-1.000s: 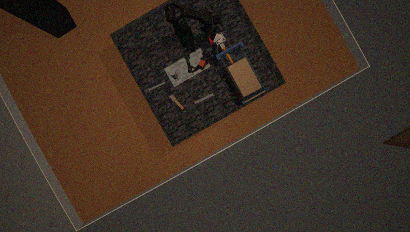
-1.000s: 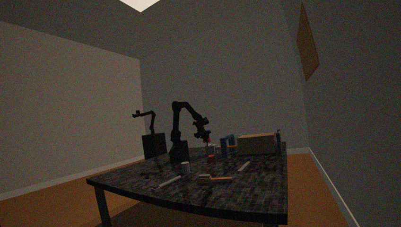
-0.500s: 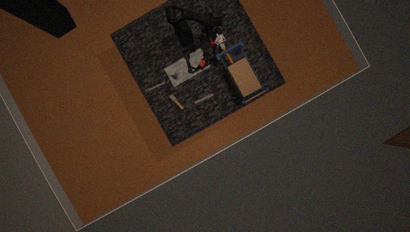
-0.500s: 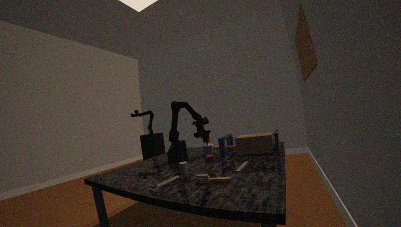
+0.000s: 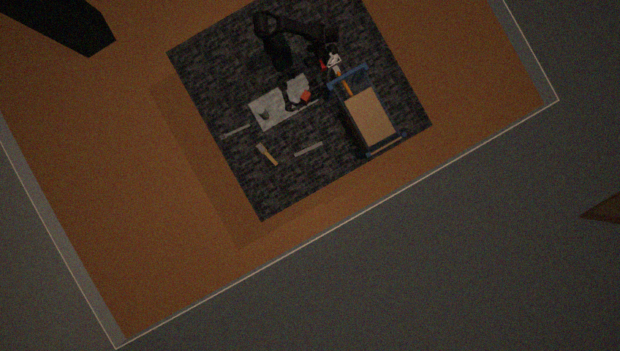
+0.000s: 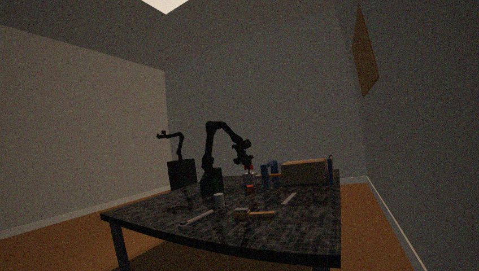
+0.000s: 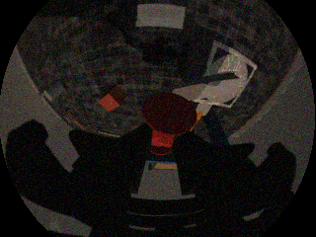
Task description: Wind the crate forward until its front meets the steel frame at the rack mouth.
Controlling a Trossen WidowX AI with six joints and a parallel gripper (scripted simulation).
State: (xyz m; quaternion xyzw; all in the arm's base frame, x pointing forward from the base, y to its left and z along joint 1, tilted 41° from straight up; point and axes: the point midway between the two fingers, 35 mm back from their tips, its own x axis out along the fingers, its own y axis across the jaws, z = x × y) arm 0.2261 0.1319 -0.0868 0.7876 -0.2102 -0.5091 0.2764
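Note:
My gripper is shut on the red knob of the winch handle, beside the pale winch. A pale crank arm runs from under the knob toward the winch in the wrist view; the key end is too dark to make out. The tan crate sits flat inside the guard cubby. An orange strap runs from it through the blue frame. A gap separates the crate's front from the frame.
A red-orange block lies near the winch. A pale cylinder, a wooden-handled tool, a flat bar and a long grey tool are farther off.

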